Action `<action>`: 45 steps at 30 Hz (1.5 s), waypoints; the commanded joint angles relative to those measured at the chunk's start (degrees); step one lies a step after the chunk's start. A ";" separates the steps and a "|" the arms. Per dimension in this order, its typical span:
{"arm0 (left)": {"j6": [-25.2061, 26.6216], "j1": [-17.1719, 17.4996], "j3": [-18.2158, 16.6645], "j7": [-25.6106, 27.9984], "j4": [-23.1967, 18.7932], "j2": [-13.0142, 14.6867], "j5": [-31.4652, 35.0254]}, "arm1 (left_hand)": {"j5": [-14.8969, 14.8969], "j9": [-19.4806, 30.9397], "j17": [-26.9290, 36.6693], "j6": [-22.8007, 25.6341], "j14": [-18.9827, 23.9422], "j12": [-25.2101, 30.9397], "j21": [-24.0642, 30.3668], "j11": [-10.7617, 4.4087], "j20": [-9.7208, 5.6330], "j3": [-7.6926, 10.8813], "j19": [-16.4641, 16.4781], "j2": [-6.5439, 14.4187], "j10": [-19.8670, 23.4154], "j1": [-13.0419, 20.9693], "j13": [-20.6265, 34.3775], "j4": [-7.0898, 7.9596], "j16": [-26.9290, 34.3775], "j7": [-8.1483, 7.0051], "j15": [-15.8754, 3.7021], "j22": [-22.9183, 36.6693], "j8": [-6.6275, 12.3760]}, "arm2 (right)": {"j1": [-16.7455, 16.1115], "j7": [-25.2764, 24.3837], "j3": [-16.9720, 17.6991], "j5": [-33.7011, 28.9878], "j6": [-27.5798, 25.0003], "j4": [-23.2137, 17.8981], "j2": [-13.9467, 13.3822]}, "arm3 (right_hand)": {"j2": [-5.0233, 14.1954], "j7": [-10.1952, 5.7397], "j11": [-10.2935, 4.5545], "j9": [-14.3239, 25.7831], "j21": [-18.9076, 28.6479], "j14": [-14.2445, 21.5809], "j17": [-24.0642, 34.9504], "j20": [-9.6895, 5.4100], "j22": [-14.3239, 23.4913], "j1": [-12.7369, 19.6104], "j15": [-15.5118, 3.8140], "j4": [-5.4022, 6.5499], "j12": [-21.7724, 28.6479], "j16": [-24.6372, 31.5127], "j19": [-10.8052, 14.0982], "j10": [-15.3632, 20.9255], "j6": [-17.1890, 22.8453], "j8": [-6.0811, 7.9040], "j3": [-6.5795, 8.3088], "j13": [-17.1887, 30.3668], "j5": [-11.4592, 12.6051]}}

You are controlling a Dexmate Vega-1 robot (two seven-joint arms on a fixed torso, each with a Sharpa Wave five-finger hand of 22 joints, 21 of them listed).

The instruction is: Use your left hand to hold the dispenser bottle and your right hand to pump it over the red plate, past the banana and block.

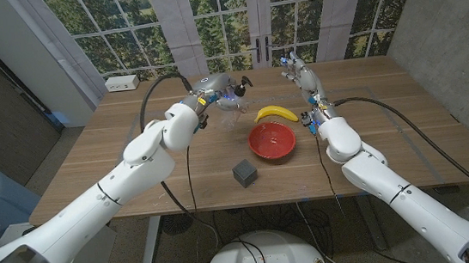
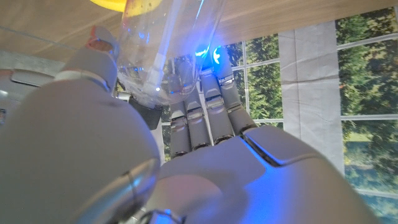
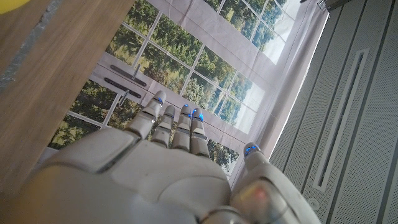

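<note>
Dispenser bottle (image 1: 233, 100) sits gripped in our left hand (image 1: 213, 88) beside the banana (image 1: 275, 113); our right hand (image 1: 301, 75) hovers empty, fingers extended, behind the red plate (image 1: 272, 140).

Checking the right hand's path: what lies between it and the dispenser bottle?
In the head view, only bare table lies between the right hand and the dispenser bottle that the left hand holds; the banana sits nearer the robot.

On the worktop (image 1: 136, 180): plate (image 1: 272, 141) near the middle, banana (image 1: 275, 113) just behind it, block (image 1: 244, 173) before it to the left, dispenser bottle (image 1: 233, 103) behind and left of the banana.
</note>
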 commanded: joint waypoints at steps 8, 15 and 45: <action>-0.96 5.12 -3.72 16.56 4.17 -4.81 -5.83 | 0.69 0.35 6.35 6.55 14.76 0.20 0.80 -11.81 -6.52 0.55 -0.08 16.18 12.10 15.23 1.02 0.04 1.32 -6.85 -19.98 0.05 -0.01 | 1.52 5.43 1.77 9.00 1.13 4.22 -0.83 | 2.57 -0.04 0.09 0.03 0.22 0.23 0.00 0.22 0.13 0.62 0.30 -0.15 0.10 0.13 0.25 0.07 0.38 0.27 -0.04 0.06 -0.14; 2.56 5.57 -4.01 18.49 4.32 -5.42 -7.26 | 0.78 0.39 6.69 6.58 14.25 -0.02 0.80 -11.90 -6.52 0.71 -0.22 16.17 12.18 15.03 0.95 -0.01 1.20 -7.01 -19.96 -0.01 -0.10 | 1.49 6.33 2.68 11.55 0.84 5.24 -1.40 | 2.52 -0.06 0.17 0.04 0.20 0.25 -0.02 0.32 0.13 0.59 0.53 -0.21 0.08 0.17 0.26 0.01 0.24 0.18 -0.07 0.07 -0.15; -0.51 5.68 -6.86 26.11 11.59 -6.99 -21.64 | 0.99 0.49 7.69 6.67 13.22 -0.86 1.12 -11.69 -6.69 1.25 -0.43 16.16 12.44 14.38 0.50 -0.12 0.89 -7.12 -19.99 -0.05 -0.49 | 0.98 14.50 5.35 26.44 0.75 8.70 -0.74 | 2.21 0.14 0.74 0.06 0.05 0.11 -0.12 0.75 0.15 0.48 1.27 -0.48 0.04 0.19 -0.06 -0.26 -0.14 0.02 -0.29 0.09 -0.20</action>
